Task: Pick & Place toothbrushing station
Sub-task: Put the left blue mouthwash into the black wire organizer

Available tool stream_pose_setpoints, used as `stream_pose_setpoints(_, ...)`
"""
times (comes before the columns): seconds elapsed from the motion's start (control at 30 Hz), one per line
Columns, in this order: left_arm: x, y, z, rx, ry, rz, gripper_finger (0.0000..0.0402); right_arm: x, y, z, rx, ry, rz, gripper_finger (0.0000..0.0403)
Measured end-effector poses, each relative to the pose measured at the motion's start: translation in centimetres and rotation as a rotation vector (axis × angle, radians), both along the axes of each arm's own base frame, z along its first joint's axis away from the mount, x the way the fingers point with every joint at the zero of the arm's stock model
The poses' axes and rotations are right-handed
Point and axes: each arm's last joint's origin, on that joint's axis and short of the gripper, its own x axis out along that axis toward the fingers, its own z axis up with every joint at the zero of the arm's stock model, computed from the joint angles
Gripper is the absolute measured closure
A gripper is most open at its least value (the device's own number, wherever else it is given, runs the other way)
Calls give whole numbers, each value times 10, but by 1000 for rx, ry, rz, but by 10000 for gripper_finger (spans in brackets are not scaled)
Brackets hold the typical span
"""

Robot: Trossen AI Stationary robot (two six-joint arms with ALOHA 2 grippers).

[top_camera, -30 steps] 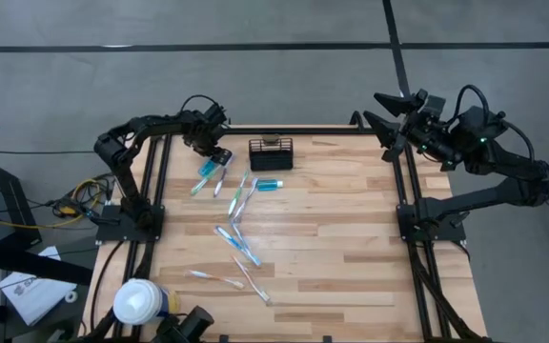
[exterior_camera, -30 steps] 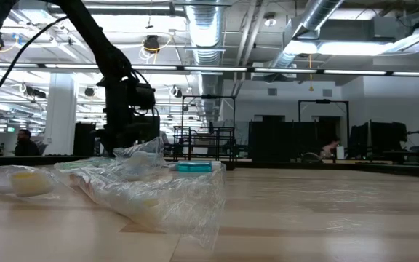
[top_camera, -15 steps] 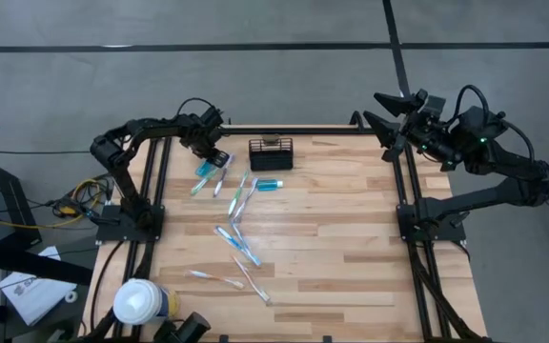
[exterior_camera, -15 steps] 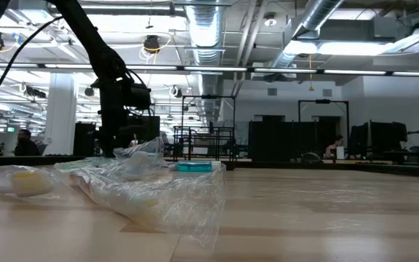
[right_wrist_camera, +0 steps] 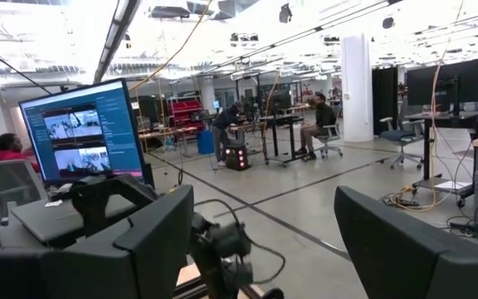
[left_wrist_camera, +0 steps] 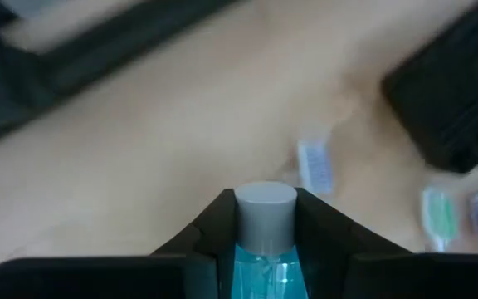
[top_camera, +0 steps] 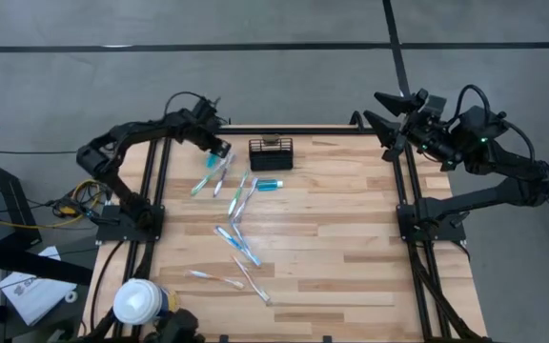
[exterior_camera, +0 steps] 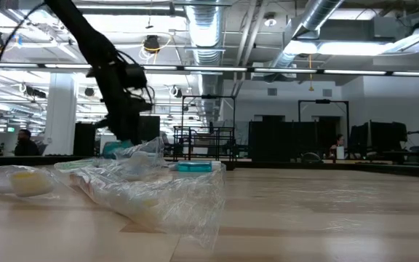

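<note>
The black wire-mesh basket [top_camera: 271,154] stands on its base at the table's far edge, left of the middle. My left gripper [top_camera: 216,149] hovers to its left, shut on a teal toothpaste tube [left_wrist_camera: 264,253] with a grey cap. Another teal tube [top_camera: 268,184] lies flat in front of the basket. Several toothbrushes [top_camera: 239,197] lie flat between the basket and the near edge. My right gripper [top_camera: 386,121] waits open and empty, raised beyond the table's far right corner. My left gripper pinches the teal tube by the grey cap [left_wrist_camera: 264,241] between its two fingers [left_wrist_camera: 322,237]. The tube lies across the fingers, with its body sticking out to one side. In the low view [exterior_camera: 115,148] it hangs clear of the table.
A white-lidded cup [top_camera: 139,303] stands at the near left corner. Clear-wrapped toothbrushes [exterior_camera: 144,185] lie close to the low camera. The table's right half [top_camera: 351,229] is bare wood. Black frame rails run along the left and right edges.
My left gripper has risen from the table with the teal tube and gone a little toward the far edge, tipping as it rose. The tube has been lifted clear of the toothbrushes it lay beside. The right arm has kept still.
</note>
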Motion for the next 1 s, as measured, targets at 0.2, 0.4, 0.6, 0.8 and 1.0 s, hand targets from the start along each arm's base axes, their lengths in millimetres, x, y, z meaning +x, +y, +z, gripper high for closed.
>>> stream_pose_setpoints(0.2,-6,-9,63,195,-287,14,316,-1,0,4,-45,-13,-11,121)
stream_pose_setpoints(0.4,-4,-31,136,593,-715,-53,316,-1,0,4,-63,-13,1,121)
stream_pose_setpoints(0.6,7,-68,149,844,-1053,-102,316,-1,0,4,-68,-11,0,121)
stream_pose_setpoints(0.8,39,-102,110,864,-1076,-74,316,-1,0,4,-65,-12,0,121)
stream_pose_setpoints(1.0,72,-118,70,860,-1043,-61,316,-1,0,4,-43,-19,6,121)
